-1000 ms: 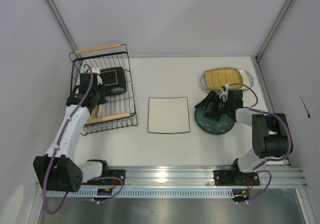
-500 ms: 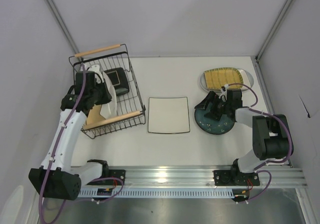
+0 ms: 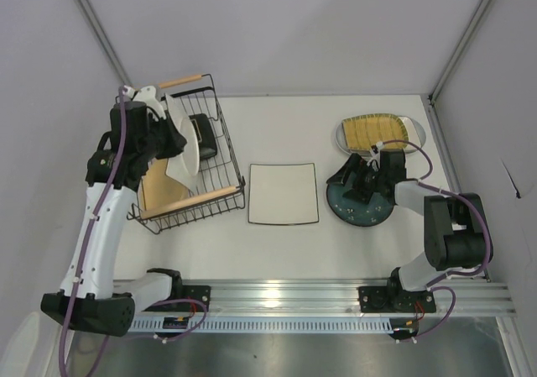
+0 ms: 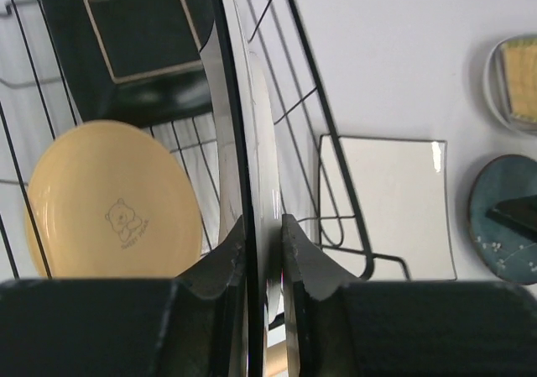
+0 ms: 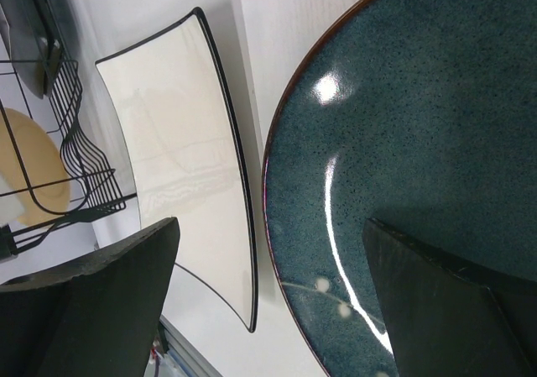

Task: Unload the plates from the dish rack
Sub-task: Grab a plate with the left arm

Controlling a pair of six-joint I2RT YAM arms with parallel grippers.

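1. Top external: my left arm rises from its base at 7 o'clock and folds over the dish rack [image 3: 191,199], which stands at 10 o'clock on the table [image 3: 285,133]. My left gripper [image 3: 168,135] pinches the white round plate [image 3: 183,146], held on edge and tilted over the rack's middle. I cannot tell whether its lower edge is clear of the wires. Inside the rack, the tan plate [image 3: 158,185] lies toward 7 o'clock and the black-rimmed square plate [image 3: 204,135] toward 2 o'clock. My right arm bends up from 5 o'clock, elbow far right, forearm pointing toward 9 o'clock. My right gripper [image 3: 354,180] sits low over the dark teal plate [image 3: 361,211] at 3 o'clock. The white square plate [image 3: 284,194] lies flat at the centre. The mustard ribbed plate [image 3: 375,130] rests on a pale round plate [image 3: 415,132] at 1 o'clock.
2. Left wrist: my left fingers [image 4: 220,264] are drawn narrow onto the white round plate's rim, which runs edge-on toward 12 o'clock. The tan plate, with a small bear print, shows at 9 o'clock and the square one at 11 o'clock, both within the wires.
3. Right wrist: my right fingers [image 5: 101,310] stand wide, holding nothing, at 7 and 5 o'clock above the teal plate's rim. The white square plate lies just beside it, apart, toward 9 o'clock.
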